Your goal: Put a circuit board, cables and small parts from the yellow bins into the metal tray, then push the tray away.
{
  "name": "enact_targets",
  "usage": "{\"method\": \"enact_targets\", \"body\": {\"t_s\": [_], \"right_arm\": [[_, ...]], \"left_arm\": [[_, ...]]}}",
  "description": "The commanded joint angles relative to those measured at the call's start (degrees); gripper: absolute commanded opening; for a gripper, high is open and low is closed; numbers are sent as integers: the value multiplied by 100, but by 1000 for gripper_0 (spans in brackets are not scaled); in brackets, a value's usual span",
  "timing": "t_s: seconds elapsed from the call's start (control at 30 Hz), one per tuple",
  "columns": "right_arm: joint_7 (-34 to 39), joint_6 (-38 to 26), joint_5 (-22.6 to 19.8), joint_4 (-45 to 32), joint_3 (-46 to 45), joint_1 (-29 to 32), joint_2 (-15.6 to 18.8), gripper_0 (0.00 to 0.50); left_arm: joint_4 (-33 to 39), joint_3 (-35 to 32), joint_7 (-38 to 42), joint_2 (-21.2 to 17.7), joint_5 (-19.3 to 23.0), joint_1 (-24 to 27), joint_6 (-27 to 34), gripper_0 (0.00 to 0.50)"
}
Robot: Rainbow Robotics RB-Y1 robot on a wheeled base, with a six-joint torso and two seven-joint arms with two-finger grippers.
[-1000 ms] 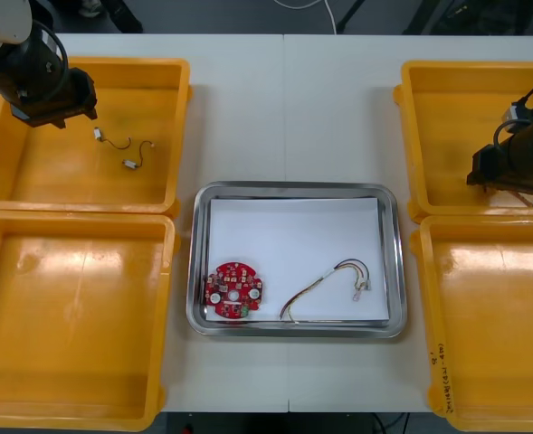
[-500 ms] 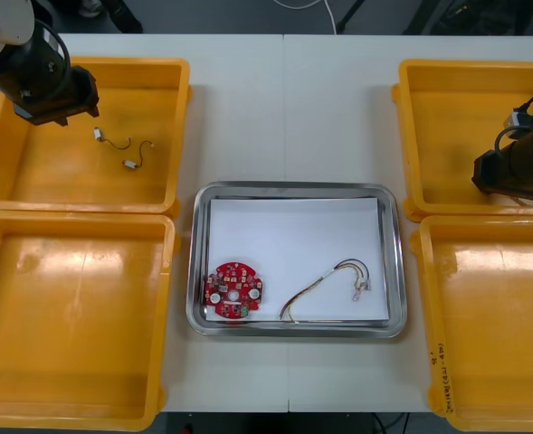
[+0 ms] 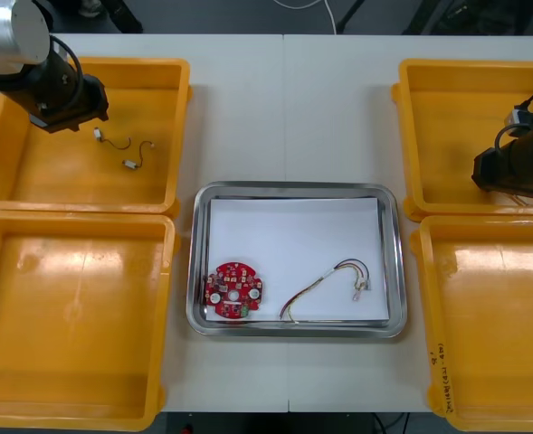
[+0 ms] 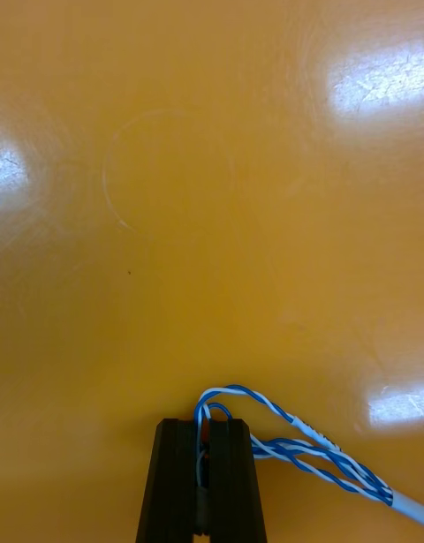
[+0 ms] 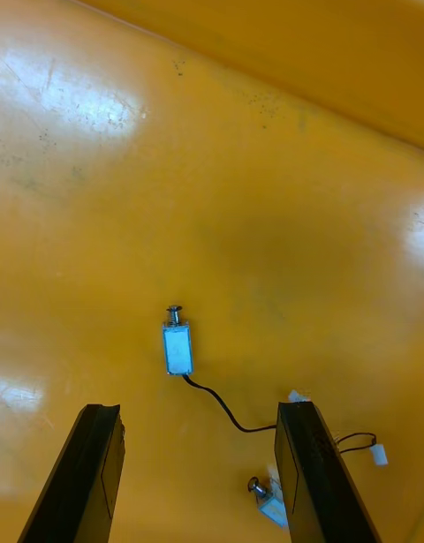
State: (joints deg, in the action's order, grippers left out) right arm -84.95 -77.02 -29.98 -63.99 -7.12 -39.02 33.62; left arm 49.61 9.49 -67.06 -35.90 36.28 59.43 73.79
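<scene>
- Two claws are being worked at once. The left claw [image 3: 70,101] is being held over the far left yellow bin [image 3: 177,136], and over the last second it is being brought closer to the small metal parts [image 3: 97,134], which are now lying just beside it.
- Its fingers [image 5: 95,459] are being kept spread. In the left wrist view one small metal part [image 5: 177,347] is lying just ahead of the gap between them, with a thin black wire [image 5: 221,411] trailing from it towards one finger.
- The right claw [image 3: 499,172] is being held over the far right yellow bin [image 3: 461,117], hardly shifted in the last half second.
- The right wrist view is showing what the front view is not: the right claw [image 4: 201,433] is being pinched on the blue and white cable [image 4: 296,446], its loops spilling to one side of the fingers.
- The metal tray [image 3: 293,187], lying between the two claws and well apart from both, is already carrying a circuit board [image 3: 233,290] and a red and yellow cable [image 3: 325,287].
- A small-part pick is judged to be in preparation, with the tray push not yet due.
</scene>
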Motion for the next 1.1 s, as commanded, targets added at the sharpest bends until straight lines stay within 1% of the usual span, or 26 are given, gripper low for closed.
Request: {"method": "enact_targets", "body": {"t_s": [0.03, 0.17, 0.33, 0.6, 0.77, 1.0, 1.1], "right_arm": [[13, -138, -61, -298, 44, -18, 171, 0], [-13, -323, -87, -483, 44, -62, 242, 0], [-39, -358, -114, -571, 44, -115, 294, 0], [-66, -349, -105, -571, 44, -352, 294, 0], [-66, -349, -70, -562, 44, -519, 294, 0], [-66, -349, 1, -544, 44, -774, 294, 0], [-92, -331, 10, -351, 44, -906, 277, 0]], "left_arm": [[-118, -106, -677, 119, -77, 332, -216, 500], [-267, -106, -730, 180, -77, 332, -419, 500], [-346, -106, -756, 215, -112, 332, -542, 500], [-619, -106, -844, 330, -200, 332, -893, 500], [-636, -106, -888, 356, -288, 297, -928, 500], [-636, -106, -993, 356, -376, 165, -1139, 500], [-636, -106, -1011, 356, -411, 139, -1183, 500]]}}
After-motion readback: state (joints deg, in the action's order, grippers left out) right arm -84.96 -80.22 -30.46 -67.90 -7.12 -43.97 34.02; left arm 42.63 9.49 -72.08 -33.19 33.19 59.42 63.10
